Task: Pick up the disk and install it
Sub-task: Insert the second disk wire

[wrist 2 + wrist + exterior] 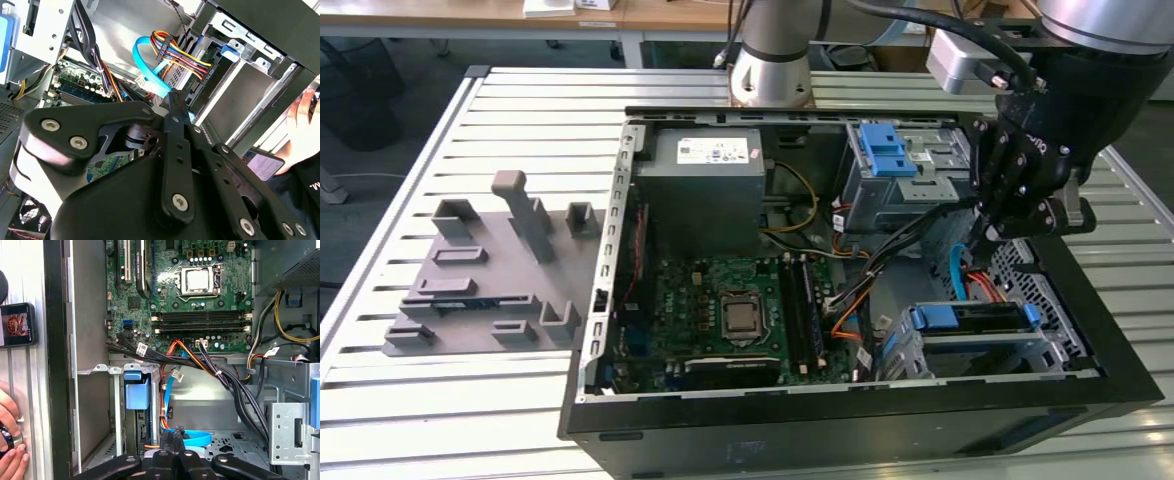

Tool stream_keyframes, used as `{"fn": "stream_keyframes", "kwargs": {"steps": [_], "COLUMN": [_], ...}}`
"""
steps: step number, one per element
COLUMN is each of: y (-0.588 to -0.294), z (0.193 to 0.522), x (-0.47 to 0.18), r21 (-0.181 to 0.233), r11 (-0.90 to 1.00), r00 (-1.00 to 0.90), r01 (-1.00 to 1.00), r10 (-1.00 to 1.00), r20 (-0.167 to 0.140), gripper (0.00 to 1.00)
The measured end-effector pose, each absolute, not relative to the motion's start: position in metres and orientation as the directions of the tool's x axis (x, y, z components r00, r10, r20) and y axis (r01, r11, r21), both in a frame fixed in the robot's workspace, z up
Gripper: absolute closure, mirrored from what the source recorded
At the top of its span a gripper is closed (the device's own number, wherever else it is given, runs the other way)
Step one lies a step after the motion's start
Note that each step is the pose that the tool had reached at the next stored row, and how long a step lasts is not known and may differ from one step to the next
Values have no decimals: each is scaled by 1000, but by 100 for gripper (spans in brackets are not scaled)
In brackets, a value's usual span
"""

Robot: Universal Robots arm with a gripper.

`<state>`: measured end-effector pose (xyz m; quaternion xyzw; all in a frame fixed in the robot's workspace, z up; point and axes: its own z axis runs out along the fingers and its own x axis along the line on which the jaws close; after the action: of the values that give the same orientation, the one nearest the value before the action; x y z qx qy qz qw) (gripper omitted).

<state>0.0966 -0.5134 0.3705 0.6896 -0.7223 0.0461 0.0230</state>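
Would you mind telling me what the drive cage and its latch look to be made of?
Drive cage: seemingly bare sheet metal, dull grey, with punched holes and folded edges. Latch: likely moulded plastic, uniformly blue with a smooth, slightly glossy face.

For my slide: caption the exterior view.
Gripper hangs over the open computer case, above the blue-framed disk.

The arm reaches down, its tool with fingers pressed together.
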Motion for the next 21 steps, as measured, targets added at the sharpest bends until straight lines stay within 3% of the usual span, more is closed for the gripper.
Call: {"fn": "stream_keyframes", "kwargs": {"steps": [11, 12, 17, 20, 21], "y": [-513, -513, -513, -513, -513], "z": [370, 370, 368, 367, 367], "x": [97, 97, 97, 97, 97], "r21": [-36, -36, -37, -37, -37], "r11": [44, 44, 43, 43, 43], "r00": [-48, -48, -48, -48, -48], "r01": [-998, -998, -998, -998, -998], "r10": [-992, -992, -990, -989, -988], "r20": [116, 119, 134, 142, 145], "gripper": [89, 82, 81, 69, 69]}}
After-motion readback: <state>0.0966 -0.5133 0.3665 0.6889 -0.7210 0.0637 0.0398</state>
